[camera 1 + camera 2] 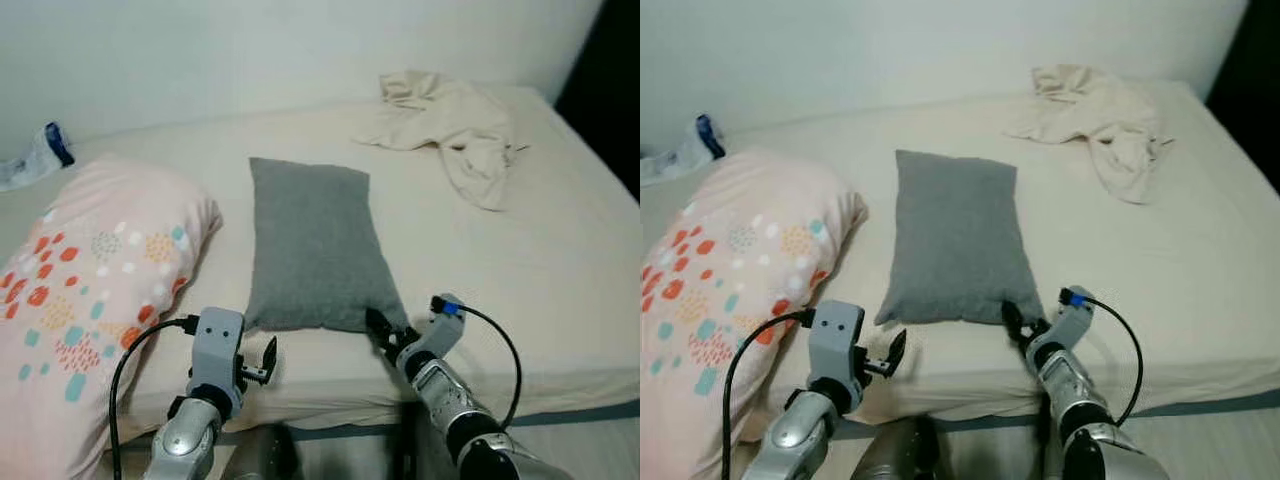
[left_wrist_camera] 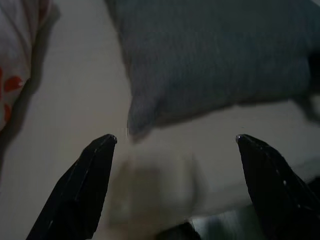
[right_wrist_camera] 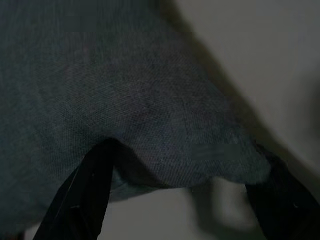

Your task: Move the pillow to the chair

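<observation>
A grey pillow (image 1: 315,245) lies lengthwise in the middle of the bed (image 1: 560,270), its near end close to the front edge. My right gripper (image 1: 385,335) is at the pillow's near right corner. It is open, and in the right wrist view its fingers (image 3: 90,185) straddle that corner of the grey pillow (image 3: 125,90), one tip pressing into the fabric. My left gripper (image 1: 265,360) hovers just short of the near left corner, open and empty. The left wrist view has its fingertips (image 2: 100,155) spread wide before the grey pillow (image 2: 210,55).
A large pink pillow with coloured spots (image 1: 90,290) lies to the left, close beside my left arm. Crumpled beige cloth (image 1: 450,125) sits at the back right of the bed. A blue and white item (image 1: 40,150) rests against the wall at the back left.
</observation>
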